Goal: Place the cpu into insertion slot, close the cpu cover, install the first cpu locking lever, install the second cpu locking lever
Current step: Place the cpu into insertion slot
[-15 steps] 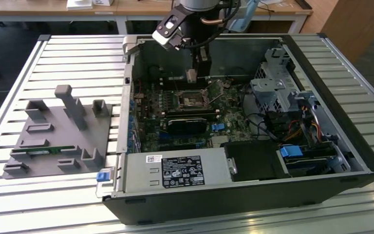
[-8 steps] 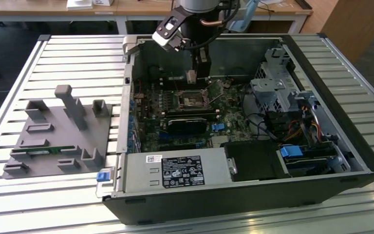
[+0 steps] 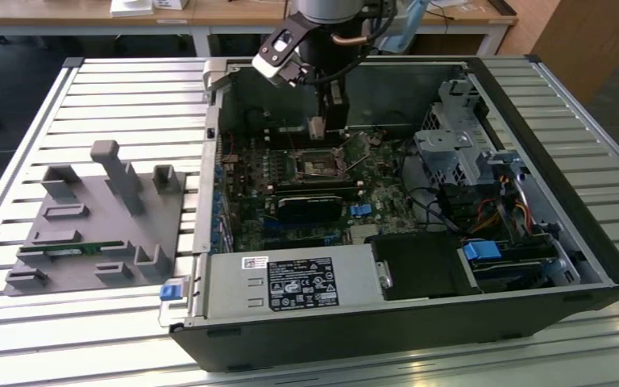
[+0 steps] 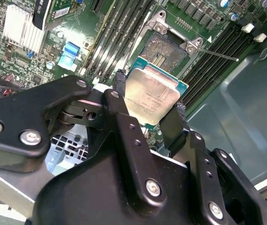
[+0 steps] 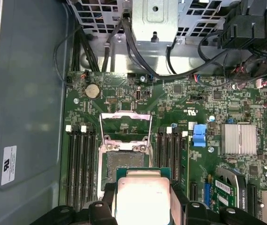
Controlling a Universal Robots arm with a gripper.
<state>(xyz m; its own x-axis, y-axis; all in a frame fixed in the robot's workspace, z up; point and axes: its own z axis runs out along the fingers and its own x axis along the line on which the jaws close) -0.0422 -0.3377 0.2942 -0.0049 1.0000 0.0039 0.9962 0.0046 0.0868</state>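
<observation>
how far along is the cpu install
Nothing seated yet. The gripper holds the cpu between its fingers, close by the insertion slot, whose recess is bare. The cpu cover stands open. Seating, closing and both latching steps remain.

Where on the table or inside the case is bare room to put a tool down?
Bare slats of the table around the grey fixture. Crowded around the insertion slot, where the hand holds the cpu.
</observation>
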